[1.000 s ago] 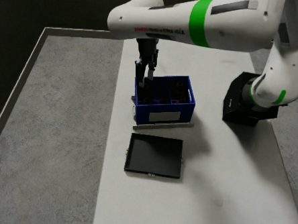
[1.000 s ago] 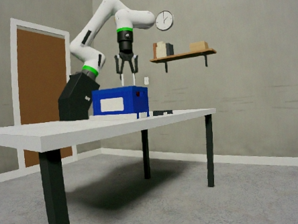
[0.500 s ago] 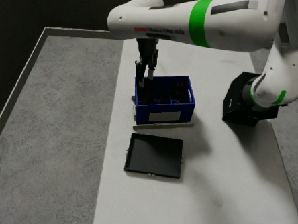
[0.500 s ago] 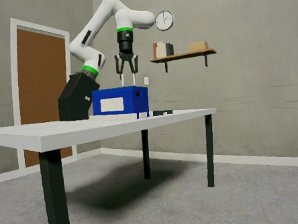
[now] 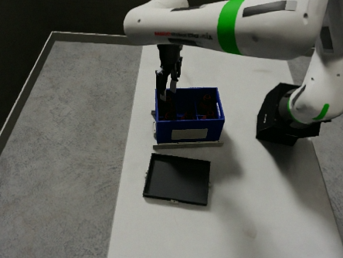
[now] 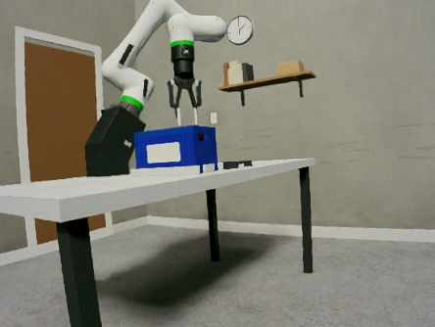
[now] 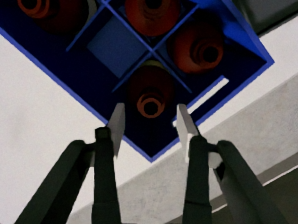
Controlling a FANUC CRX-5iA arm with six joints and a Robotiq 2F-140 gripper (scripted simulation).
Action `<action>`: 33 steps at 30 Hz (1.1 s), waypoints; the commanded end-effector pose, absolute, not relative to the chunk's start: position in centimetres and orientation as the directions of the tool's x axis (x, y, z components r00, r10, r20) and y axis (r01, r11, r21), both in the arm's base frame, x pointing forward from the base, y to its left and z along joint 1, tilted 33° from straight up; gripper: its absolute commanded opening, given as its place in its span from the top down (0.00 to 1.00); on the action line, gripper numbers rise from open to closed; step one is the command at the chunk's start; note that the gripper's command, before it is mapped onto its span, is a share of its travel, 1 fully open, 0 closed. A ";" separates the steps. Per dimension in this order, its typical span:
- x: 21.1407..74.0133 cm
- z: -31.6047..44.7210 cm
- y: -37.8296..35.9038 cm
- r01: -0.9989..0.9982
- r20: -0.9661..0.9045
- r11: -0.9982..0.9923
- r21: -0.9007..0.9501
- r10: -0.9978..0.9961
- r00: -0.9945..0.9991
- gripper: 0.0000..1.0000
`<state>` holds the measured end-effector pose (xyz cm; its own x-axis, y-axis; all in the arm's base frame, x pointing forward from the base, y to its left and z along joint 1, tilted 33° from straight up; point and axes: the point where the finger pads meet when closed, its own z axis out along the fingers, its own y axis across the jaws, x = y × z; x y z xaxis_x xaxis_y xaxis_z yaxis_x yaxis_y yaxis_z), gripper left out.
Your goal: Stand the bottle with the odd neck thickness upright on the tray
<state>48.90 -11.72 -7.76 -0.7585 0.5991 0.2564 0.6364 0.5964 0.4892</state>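
I would call this a plain room set up as a small robot lab or workshop. My white jointed arm point(image 5: 270, 31) point(image 6: 147, 29) rises from a black pedestal point(image 5: 266, 129) point(image 6: 105, 152) at a white table point(image 5: 232, 232) point(image 6: 147, 188) on dark legs. Around me I see bare grey walls point(image 6: 353, 117), a speckled grey floor point(image 5: 66, 135) point(image 6: 235, 284), and a brown door point(image 6: 61, 122) in a white frame at the left. Up on the wall hang a round clock point(image 6: 240, 29) and a wooden shelf point(image 6: 266, 82) with book-like things and a tan box point(image 6: 290, 67). Nothing I see labels the place.
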 end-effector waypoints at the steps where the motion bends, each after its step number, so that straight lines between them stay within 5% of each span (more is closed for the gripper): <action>1: 48.9 -7.7 -11.8 0.636 0.255 0.597 0.489 0.600 -0.759 0.56; 33: 49.4 -10.2 -10.2 0.636 0.255 0.597 0.489 0.600 -0.759 0.56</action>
